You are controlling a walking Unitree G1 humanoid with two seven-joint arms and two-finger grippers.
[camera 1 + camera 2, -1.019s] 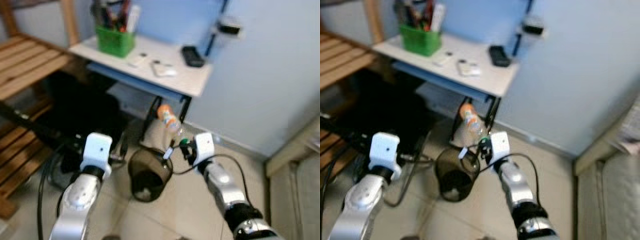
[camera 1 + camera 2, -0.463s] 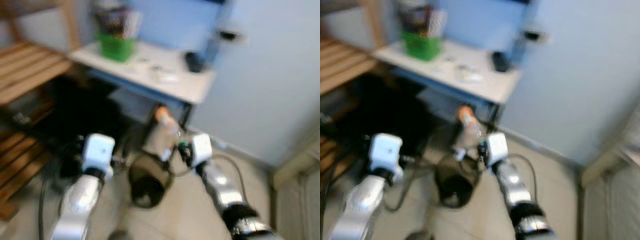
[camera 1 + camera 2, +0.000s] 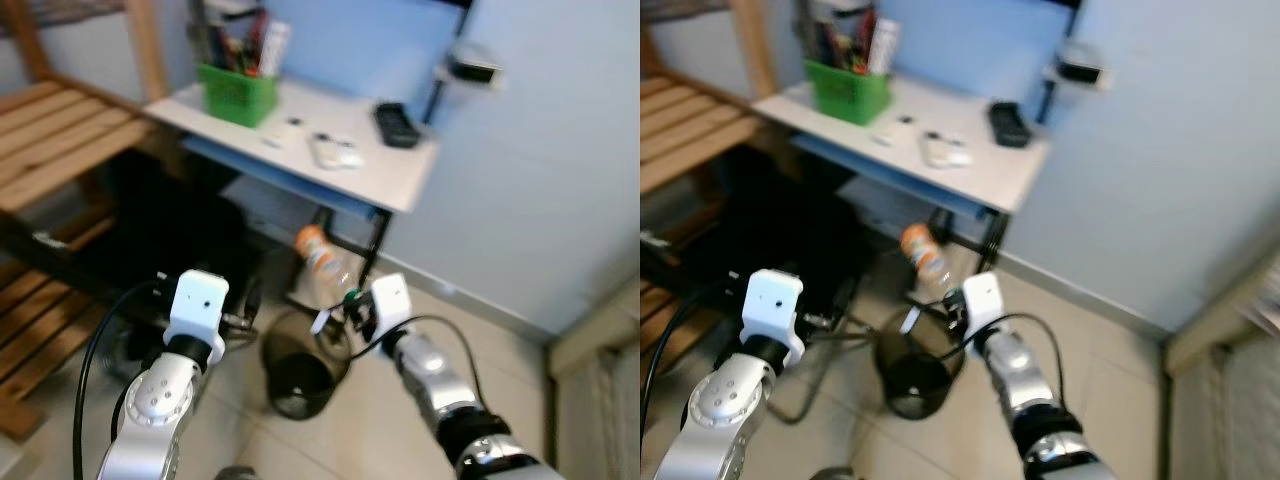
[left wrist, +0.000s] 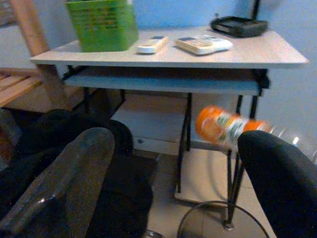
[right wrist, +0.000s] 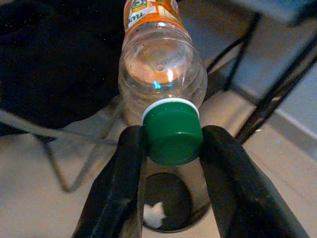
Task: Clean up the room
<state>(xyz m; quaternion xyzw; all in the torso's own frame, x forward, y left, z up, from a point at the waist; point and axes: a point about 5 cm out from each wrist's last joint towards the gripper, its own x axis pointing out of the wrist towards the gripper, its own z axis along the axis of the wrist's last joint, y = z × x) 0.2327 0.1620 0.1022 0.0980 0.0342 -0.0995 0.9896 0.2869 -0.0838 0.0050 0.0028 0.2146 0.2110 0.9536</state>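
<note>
Right end effector (image 5: 171,148) pinches the green cap of the bottle (image 3: 322,262), now carried nearer over the bin (image 3: 302,365) below, so the drop looks close. Left end effector (image 4: 173,183) spread, idle beside it.

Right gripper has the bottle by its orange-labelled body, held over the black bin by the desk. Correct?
Not quite. The right gripper has the bottle by its green cap, not the orange-labelled body; the right wrist view shows the jaws closed on either side of the cap. The rest stands: it is held over the black bin by the desk.
</note>
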